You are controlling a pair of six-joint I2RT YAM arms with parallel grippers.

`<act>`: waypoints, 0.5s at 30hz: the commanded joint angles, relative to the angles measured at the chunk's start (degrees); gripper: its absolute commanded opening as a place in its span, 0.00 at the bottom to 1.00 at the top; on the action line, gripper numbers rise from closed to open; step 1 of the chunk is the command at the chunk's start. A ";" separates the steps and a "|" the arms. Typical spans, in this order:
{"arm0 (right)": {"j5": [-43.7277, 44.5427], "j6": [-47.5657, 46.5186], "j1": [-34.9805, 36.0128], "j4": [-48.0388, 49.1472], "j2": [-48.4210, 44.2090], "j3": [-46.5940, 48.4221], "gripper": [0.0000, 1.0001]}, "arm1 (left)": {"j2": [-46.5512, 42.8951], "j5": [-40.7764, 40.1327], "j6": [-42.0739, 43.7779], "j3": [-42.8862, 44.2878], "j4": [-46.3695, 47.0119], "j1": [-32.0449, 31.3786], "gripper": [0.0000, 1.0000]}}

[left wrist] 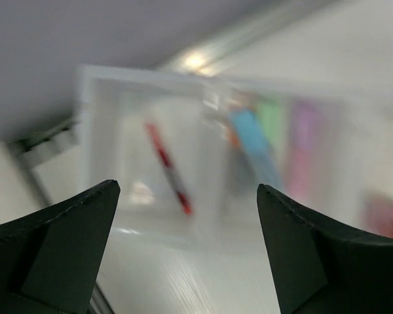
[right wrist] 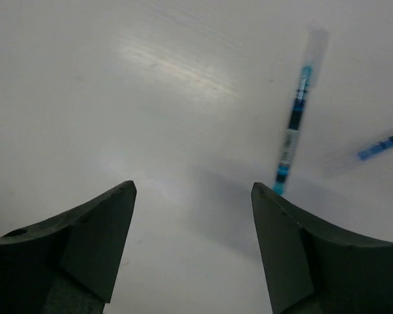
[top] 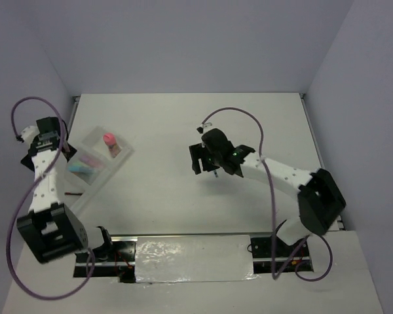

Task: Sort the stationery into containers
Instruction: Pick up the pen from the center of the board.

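Note:
The clear three-part tray (top: pixel 125 153) lies at the far left. It holds the pink-capped tan stick (top: pixel 109 142) in one end, short markers (top: pixel 85 165) in the middle and a red pen (top: pixel 72 194) in the near end. My left gripper (top: pixel 52 141) hovers open and empty beside it. The blurred left wrist view shows the tray (left wrist: pixel 98 124), red pen (left wrist: pixel 167 167), blue marker (left wrist: pixel 252 144), green marker (left wrist: pixel 270 121), pink marker (left wrist: pixel 302 150) and my gripper (left wrist: pixel 187 190). My right gripper (top: pixel 206 163) is open over mid-table. A thin blue pen (right wrist: pixel 291 131) lies just beyond its right finger (right wrist: pixel 281 222).
A second blue streak (right wrist: pixel 383 145), blurred, lies at the right edge of the right wrist view. White walls close the table on the left, back and right. A cable loops over each arm.

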 commanded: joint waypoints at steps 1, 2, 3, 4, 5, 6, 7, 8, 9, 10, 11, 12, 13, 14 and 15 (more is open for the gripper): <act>6.72 -2.55 -4.27 -7.15 10.94 4.92 0.77 | -13.48 15.99 10.87 -4.57 10.55 -9.01 0.99; 7.86 -2.55 -4.71 -7.59 12.90 6.67 0.73 | -15.85 18.45 11.94 -7.37 12.07 -10.86 0.99; 9.26 -2.72 -5.15 -8.21 16.14 7.65 0.69 | -19.53 22.13 13.34 -8.35 13.39 -14.27 0.99; 9.54 -2.90 -5.77 -8.21 17.39 8.27 0.68 | -20.96 22.78 13.53 -9.23 13.49 -15.70 0.99; 10.06 -2.90 -6.12 -8.04 18.36 9.14 0.67 | -22.02 23.74 14.14 -10.89 13.66 -16.59 0.99; 10.59 -2.90 -6.21 -7.95 19.33 9.59 0.67 | -23.42 24.88 15.19 -11.43 13.58 -17.90 0.99; 11.21 -2.72 -6.56 -8.39 20.90 10.11 0.67 | -23.96 24.89 15.46 -11.96 12.88 -18.52 0.99; 12.17 -2.46 -6.74 -8.82 21.44 11.25 0.66 | -24.49 25.15 16.25 -12.92 12.96 -19.66 0.99; 12.79 -2.72 -7.18 -8.83 21.88 11.52 0.66 | -24.58 25.42 16.35 -13.11 12.70 -20.63 0.99; 12.36 -2.90 -7.62 -8.83 22.06 12.22 0.66 | -24.67 24.99 16.26 -12.76 12.52 -21.77 0.99; 11.57 -3.42 -8.23 -8.74 22.50 12.58 0.65 | -24.75 24.55 16.00 -12.67 12.44 -24.22 0.99; 9.65 -3.60 -8.67 -8.74 22.94 13.02 0.65 | -24.76 24.02 15.73 -12.84 12.35 -25.11 0.99; 8.76 -3.78 -9.20 -8.83 23.64 13.98 0.64 | -24.84 24.01 15.56 -13.02 12.26 -25.64 0.99; 7.71 -4.21 -9.98 -9.00 24.95 14.25 0.60 | -24.84 23.84 15.29 -12.93 12.08 -28.17 0.99; 6.65 -4.48 -10.17 -9.00 25.48 14.69 0.58 | -24.84 23.49 15.12 -12.85 11.91 -28.80 0.99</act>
